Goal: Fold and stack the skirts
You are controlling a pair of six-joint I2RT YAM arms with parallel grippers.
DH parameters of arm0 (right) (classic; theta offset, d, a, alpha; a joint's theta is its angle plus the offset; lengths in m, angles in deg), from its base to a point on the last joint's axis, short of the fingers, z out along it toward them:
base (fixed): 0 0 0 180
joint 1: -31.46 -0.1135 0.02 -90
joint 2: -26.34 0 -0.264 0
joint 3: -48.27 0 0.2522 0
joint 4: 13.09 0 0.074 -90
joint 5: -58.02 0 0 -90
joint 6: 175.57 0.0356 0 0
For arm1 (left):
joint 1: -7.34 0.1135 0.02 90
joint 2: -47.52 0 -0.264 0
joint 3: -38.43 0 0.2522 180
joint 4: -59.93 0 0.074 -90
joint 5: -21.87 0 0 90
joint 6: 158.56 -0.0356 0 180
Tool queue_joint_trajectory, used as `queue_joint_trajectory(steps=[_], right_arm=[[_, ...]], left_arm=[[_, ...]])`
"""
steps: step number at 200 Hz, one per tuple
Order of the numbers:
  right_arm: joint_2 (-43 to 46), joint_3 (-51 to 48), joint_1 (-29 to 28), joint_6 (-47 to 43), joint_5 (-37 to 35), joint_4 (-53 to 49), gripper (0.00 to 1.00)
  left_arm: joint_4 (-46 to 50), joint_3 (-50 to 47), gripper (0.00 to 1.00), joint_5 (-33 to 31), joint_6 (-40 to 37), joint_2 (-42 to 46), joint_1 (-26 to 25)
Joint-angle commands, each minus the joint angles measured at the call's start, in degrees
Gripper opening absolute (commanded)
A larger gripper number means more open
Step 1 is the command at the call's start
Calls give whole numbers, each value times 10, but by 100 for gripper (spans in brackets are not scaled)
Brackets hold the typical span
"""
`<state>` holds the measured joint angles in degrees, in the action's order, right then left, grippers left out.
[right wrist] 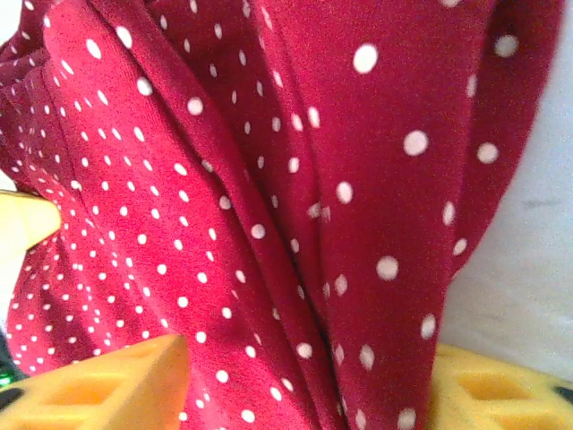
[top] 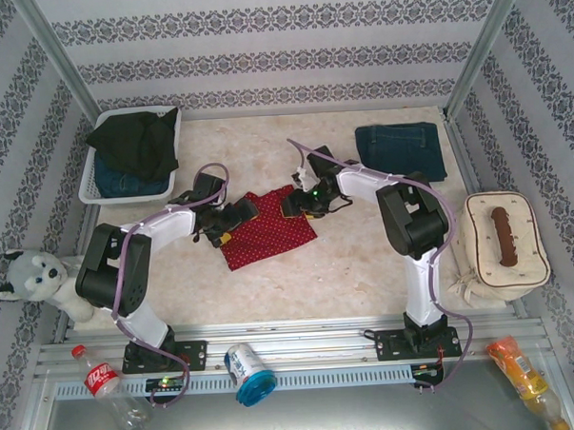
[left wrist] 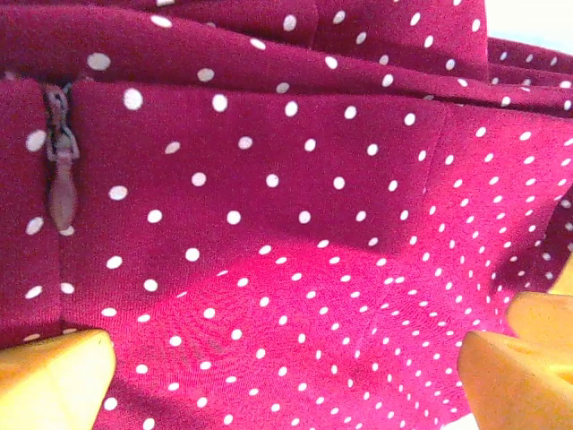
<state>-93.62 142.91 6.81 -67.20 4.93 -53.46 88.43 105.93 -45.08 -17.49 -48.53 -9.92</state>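
The red polka-dot skirt (top: 269, 233) lies rumpled mid-table, and both grippers are at its far edge. My left gripper (top: 232, 221) is at its left corner. In the left wrist view its yellow fingers (left wrist: 54, 381) stand wide apart, and the skirt (left wrist: 295, 233) with its zipper pull (left wrist: 61, 170) spreads between them. My right gripper (top: 301, 203) is at the right corner, jaws apart, with folds of the skirt (right wrist: 295, 197) running between its fingers (right wrist: 107, 390). A folded denim skirt (top: 399, 149) lies at the back right. The black skirt (top: 136, 138) and another denim skirt (top: 124, 184) sit in the basket.
The white mesh basket (top: 93, 182) stands at the back left. A beige pouch (top: 502, 239) lies at the right edge and a plush husky (top: 33, 278) at the left edge. Bottles and a can (top: 246, 369) lie along the front rail.
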Motion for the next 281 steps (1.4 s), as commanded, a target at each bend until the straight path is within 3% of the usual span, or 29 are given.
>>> queue_joint_trajectory(steps=[1, 30, 58, 108, 151, 237, 281], right_arm=[[-17, -5, -8, 2, 48, 5, 50], [-21, -7, -6, 17, 52, 24, 27], [-2, -7, 7, 25, 11, 24, 0], [52, 90, 54, -156, -203, -190, 0], [22, 224, 126, -289, -344, -315, 0], [-133, 566, 240, -308, -402, -454, 0], [-158, 634, 300, -347, -360, -447, 0]], left_arm=[[10, -27, 100, -20, 10, -23, -2], [18, -24, 100, -24, 0, -21, -2], [42, -16, 100, -39, -16, -7, 6], [71, -4, 100, -85, -26, 74, 56], [84, 7, 100, -109, -20, 89, 83], [94, 16, 100, -116, 8, 63, 85], [135, 31, 100, -134, -6, 67, 85]])
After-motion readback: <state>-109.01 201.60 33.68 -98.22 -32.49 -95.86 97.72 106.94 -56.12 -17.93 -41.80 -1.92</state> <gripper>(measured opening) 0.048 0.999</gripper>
